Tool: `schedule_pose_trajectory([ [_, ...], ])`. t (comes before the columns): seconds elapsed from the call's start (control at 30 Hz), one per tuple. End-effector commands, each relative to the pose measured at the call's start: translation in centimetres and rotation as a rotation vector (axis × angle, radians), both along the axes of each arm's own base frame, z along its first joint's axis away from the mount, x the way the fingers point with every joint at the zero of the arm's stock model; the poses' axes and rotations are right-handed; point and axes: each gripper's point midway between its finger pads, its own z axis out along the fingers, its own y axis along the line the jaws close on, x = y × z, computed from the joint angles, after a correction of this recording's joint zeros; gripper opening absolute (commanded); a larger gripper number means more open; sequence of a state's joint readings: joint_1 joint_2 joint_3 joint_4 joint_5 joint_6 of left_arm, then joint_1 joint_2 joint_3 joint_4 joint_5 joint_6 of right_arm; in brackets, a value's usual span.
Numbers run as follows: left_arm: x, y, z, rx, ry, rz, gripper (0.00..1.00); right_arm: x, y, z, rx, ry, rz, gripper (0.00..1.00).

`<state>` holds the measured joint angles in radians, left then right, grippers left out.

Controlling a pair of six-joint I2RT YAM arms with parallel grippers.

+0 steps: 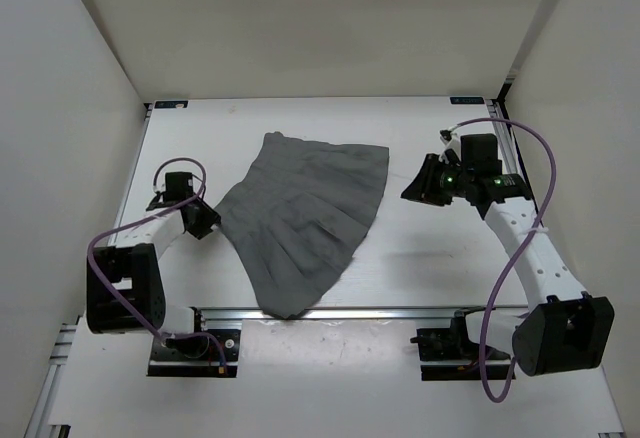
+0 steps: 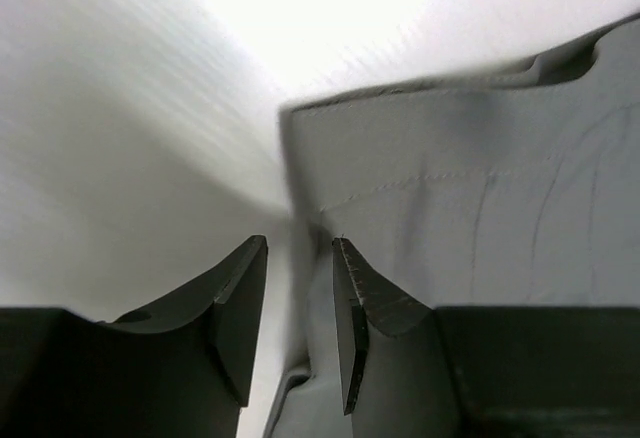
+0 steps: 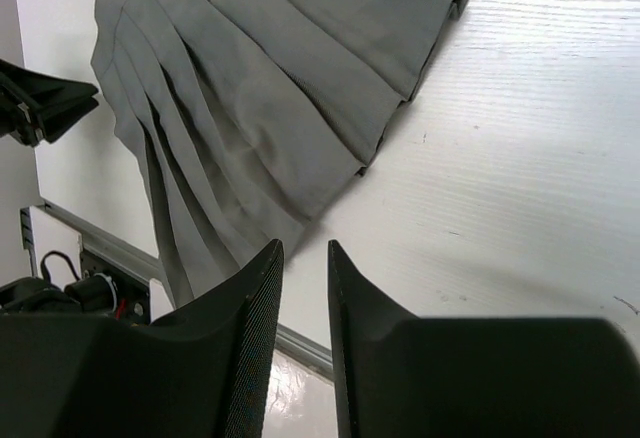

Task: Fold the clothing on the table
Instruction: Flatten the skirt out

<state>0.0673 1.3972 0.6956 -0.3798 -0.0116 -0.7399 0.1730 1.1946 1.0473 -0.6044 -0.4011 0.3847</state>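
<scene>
The clothing [image 1: 300,218], a dark grey pleated skirt, lies spread flat on the white table [image 1: 440,258], with one tip hanging over the near rail. My left gripper [image 1: 207,224] sits low at the skirt's left corner. Its jaws are open, and in the left wrist view a stitched corner of the fabric [image 2: 450,188] has its edge running between the fingertips of that gripper [image 2: 300,243]. My right gripper [image 1: 415,190] hovers over bare table to the right of the skirt, open and empty. The right wrist view shows this gripper [image 3: 305,246] facing the stepped hem [image 3: 300,108].
A metal rail [image 1: 400,311] runs along the table's near edge and shows again as a rail [image 3: 110,248] in the right wrist view. White walls close in the table at the left, back and right. A purple cable [image 1: 530,248] loops along the right arm.
</scene>
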Motion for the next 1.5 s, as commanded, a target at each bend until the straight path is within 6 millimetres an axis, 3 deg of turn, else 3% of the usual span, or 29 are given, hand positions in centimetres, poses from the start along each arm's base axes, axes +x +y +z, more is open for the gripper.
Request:
schedule_pose_trajectory([
  [0.0,3.2,-0.1,1.4,-0.023,-0.108,0.054,0.43,-0.4,-0.4,1.1,0.001,-0.028,0.006,0.3],
  [0.23,4.1,-0.1,0.3,0.015,-0.093,0.062,0.43,-0.3,-0.7,1.1,-0.014,-0.024,-0.004,0.3],
  [0.3,4.1,-0.3,-0.5,0.018,-0.081,0.063,0.32,-0.4,-0.8,1.2,-0.01,-0.018,-0.01,0.3],
  [0.37,5.2,-0.9,-0.8,-0.003,-0.084,0.048,0.0,-0.4,-1.0,1.5,-0.01,-0.028,-0.015,0.3],
  [0.43,6.8,-2.5,-0.3,-0.041,-0.111,0.007,0.0,-0.4,-1.3,1.5,-0.017,-0.029,-0.024,0.3],
  [0.5,10.5,-6.3,3.4,-0.14,-0.228,-0.115,0.0,-0.4,-1.5,1.6,-0.019,-0.029,-0.033,0.3],
  [0.53,12.3,-10.2,6.0,-0.184,-0.291,-0.243,0.0,-0.4,-1.7,1.3,-0.025,-0.021,-0.036,0.3],
  [0.57,12.8,-12.2,7.5,-0.209,-0.324,-0.31,0.0,-0.5,-1.5,1.2,-0.025,-0.015,-0.033,0.3],
  [0.6,14.4,-14.5,11.3,-0.228,-0.413,-0.418,0.0,-0.4,-1.5,1.3,-0.017,-0.013,-0.038,0.3],
  [0.63,13.6,-18.1,11.7,-0.245,-0.403,-0.542,0.0,-0.4,-1.5,1.4,-0.02,-0.024,-0.03,0.3],
  [0.67,13.0,-22.2,14.3,-0.303,-0.431,-0.678,0.0,-0.2,-1.5,1.1,-0.02,-0.014,-0.032,0.29],
  [0.7,12.6,-24.5,16.9,-0.339,-0.473,-0.773,0.0,-0.2,-1.5,1.3,-0.023,-0.02,-0.034,0.29],
  [0.73,10.8,-27.1,16.8,-0.356,-0.447,-0.869,0.0,-0.2,-1.4,1.3,-0.024,-0.021,-0.029,0.29],
  [0.77,8.7,-29.5,18.1,-0.397,-0.444,-0.959,0.0,0.1,-1.4,1.3,-0.026,-0.02,-0.032,0.29],
  [0.8,4.1,-31.7,18.7,-0.418,-0.426,-1.112,0.0,0.1,-1.3,1.4,-0.028,-0.025,-0.029,0.29],
  [0.83,2.6,-31.5,17.0,-0.394,-0.386,-1.135,0.0,0.3,-1.5,1.4,-0.034,-0.029,-0.041,0.29],
  [0.87,1.1,-31.2,17.5,-0.384,-0.389,-1.156,0.0,0.1,-1.7,1.0,-0.035,-0.017,-0.047,0.3],
  [0.97,-3.4,-26.1,11.6,-0.343,-0.223,-1.062,0.0,-0.1,-1.4,0.6,-0.026,-0.005,-0.041,0.29],
  [1.0,-3.8,-24.1,12.0,-0.333,-0.229,-1.024,0.0,-0.1,-1.5,0.3,-0.025,0.007,-0.047,0.28],
  [1.03,-5.2,-21.7,10.3,-0.306,-0.178,-0.984,0.0,-0.1,-1.4,0.2,-0.027,0.009,-0.044,0.29],
  [1.2,-10.9,-15.5,5.3,-0.158,0.013,-0.943,0.0,0.3,-0.8,0.0,-0.026,0.019,-0.04,0.28],
  [1.33,-11.2,-12.5,3.7,-0.05,0.071,-0.841,0.0,0.6,0.2,-0.3,-0.03,0.038,-0.007,0.33],
  [1.47,-10.3,-12.4,4.3,-0.102,0.032,-0.801,0.0,0.5,1.1,-1.8,-0.075,0.097,0.041,0.41],
])
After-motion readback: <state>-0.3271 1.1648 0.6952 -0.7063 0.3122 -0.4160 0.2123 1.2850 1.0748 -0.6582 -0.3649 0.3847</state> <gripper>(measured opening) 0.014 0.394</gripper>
